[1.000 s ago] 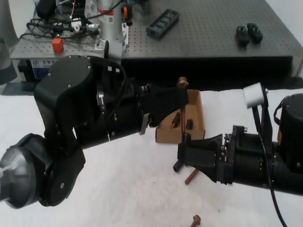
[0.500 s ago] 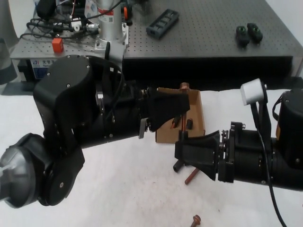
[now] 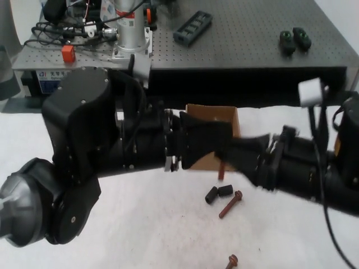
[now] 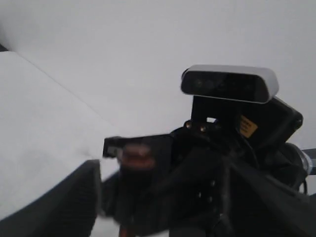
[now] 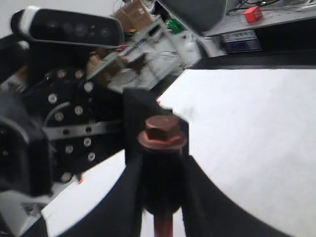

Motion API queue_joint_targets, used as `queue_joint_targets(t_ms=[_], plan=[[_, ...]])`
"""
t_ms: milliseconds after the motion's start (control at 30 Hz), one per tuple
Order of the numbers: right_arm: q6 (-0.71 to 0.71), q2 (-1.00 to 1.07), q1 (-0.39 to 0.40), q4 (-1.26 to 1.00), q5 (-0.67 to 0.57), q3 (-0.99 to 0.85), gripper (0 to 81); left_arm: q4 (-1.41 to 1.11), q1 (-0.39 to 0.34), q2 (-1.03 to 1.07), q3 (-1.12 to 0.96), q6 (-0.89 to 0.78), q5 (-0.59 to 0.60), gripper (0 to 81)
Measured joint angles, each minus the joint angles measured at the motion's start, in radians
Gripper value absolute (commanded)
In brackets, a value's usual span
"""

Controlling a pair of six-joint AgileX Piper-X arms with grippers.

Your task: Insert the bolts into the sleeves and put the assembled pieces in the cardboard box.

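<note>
- A cardboard box (image 3: 235,120) sits open-topped on a white cloth (image 3: 140,224). Everything below is placed from that box.
- The two black arms meet at the box's near wall, one from each side, and their grippers overlap there in the high view.
- The right gripper (image 5: 162,168) comes in from the box's right. Its two fingers are closed narrowly on a black sleeve (image 5: 159,190), one finger against each side.
- A copper bolt (image 5: 162,131) stands upright in that sleeve. Its hex head rests on the sleeve's top rim and its shank pokes out underneath.
- In the high view the shank hangs just below the box's near wall, clear of the cloth.
- The left gripper (image 3: 210,137) comes in from the box's left, tip to tip with the right gripper. One of its fingers stands just behind the bolt head in the right wrist view. I cannot tell how wide its fingers are.
- Two loose sleeves (image 3: 211,194) lie side by side on the cloth, on the near side of the box and apart from it.
- A loose bolt (image 3: 230,204) lies tilted just beside those sleeves, on the side away from the box.
- A second loose bolt (image 3: 232,260) lies farther from the box again, on the same near side.
- Beyond the box's far wall is a perforated metal board (image 3: 252,50). On it are a black tray (image 3: 192,27) and an orange block (image 3: 68,53).
</note>
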Motion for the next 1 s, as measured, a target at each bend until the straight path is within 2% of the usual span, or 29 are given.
queue_joint_targets(t_ms=[167,300,433,467,633,700,800,1000], plan=[[-0.102,0.027,-0.133,0.196,0.062,-0.123,1.1,0.187,-0.003,0.0,0.0,0.076,-0.048,47.4],[-0.25,0.13,-0.174,0.381,0.147,-0.265,1.1,0.465,-0.045,0.027,-0.063,0.224,-0.131,45.2],[-0.326,0.244,-0.177,0.49,0.212,-0.398,1.1,0.825,-0.15,0.113,-0.227,0.467,-0.276,40.1],[-0.334,0.289,-0.175,0.518,0.227,-0.441,1.1,0.825,-0.155,0.118,-0.236,0.478,-0.284,40.0],[-0.369,0.539,-0.143,0.655,0.292,-0.637,1.1,1.172,-0.265,0.287,-0.455,0.649,-0.475,40.0],[-0.391,0.609,-0.127,0.717,0.304,-0.714,1.1,1.339,-0.293,0.443,-0.589,0.699,-0.605,40.0],[-0.409,0.665,-0.109,0.78,0.351,-0.817,1.1,1.366,-0.297,0.521,-0.625,0.708,-0.608,40.0],[-0.423,0.812,-0.074,0.855,0.414,-0.99,1.1,1.374,-0.308,0.546,-0.631,0.708,-0.605,40.0]])
